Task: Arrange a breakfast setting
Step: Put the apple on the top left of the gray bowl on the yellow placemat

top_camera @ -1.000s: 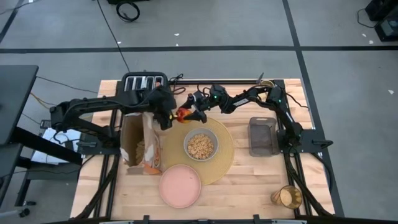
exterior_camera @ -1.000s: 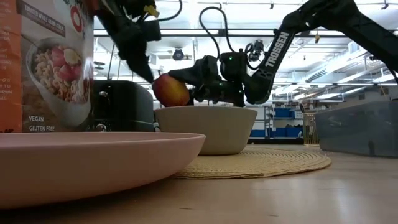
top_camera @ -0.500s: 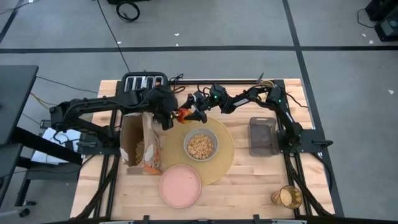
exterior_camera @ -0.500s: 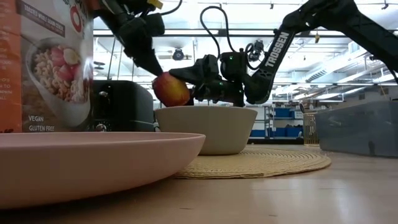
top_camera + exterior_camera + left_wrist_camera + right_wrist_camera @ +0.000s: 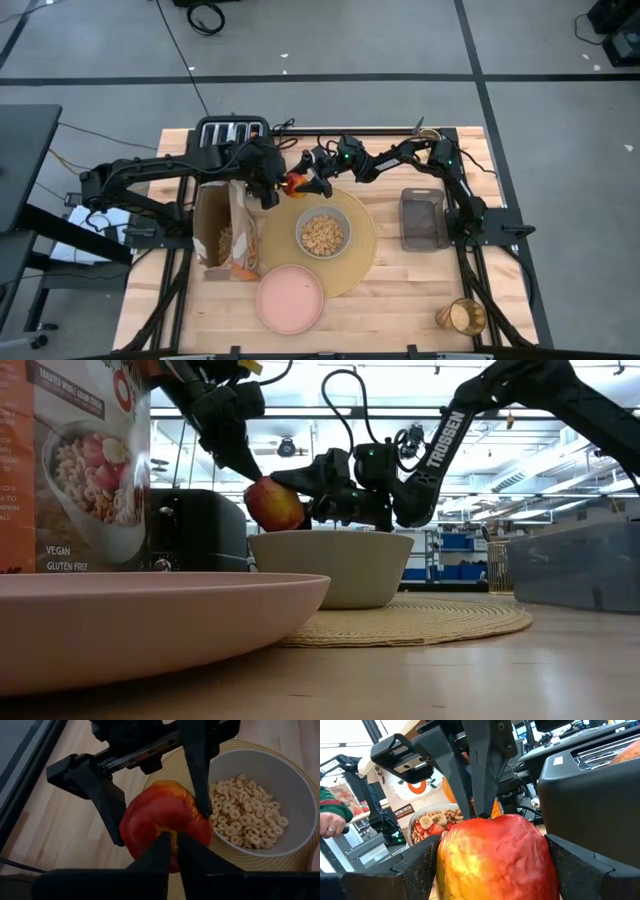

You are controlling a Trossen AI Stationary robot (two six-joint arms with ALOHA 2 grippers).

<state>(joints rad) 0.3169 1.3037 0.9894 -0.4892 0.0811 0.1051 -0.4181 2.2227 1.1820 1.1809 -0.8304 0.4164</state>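
**Two grippers on one apple: a handover above the far edge of the mat**

Two grippers meet over the far side of the large round tan woven placemat (image 5: 320,238), and I read this as the handover of the round red-and-yellow apple (image 5: 294,183). My right gripper (image 5: 490,865) has its two dark fingers spread wide around the fruit's sides, clamping it in the air just to the far left of the pale cream bowl (image 5: 323,233) of cereal rings. My left gripper (image 5: 170,851) has come in from the left with its fingers drawn almost together on top of the apple; from its wrist camera the tips appear pinched at the stalk end, though I cannot make out a stalk between them. So the right holds the apple; whether the left truly has hold, I cannot say for sure.

On the table, the round pink plate (image 5: 290,298) sits near me at the mat's edge, the amber glass tumbler (image 5: 461,317) stands well apart at the near right corner, and the tall orange cereal box (image 5: 225,231) is left of the mat. The black slotted toaster (image 5: 228,131) is at the far left.

My judgement: before the right fingers let go, the left needs a proven grip. A narrow pinch on a heavy, smooth fruit could slip, dropping it into the cereal. I would test with a slight lift first, then release and carry the apple to its place.
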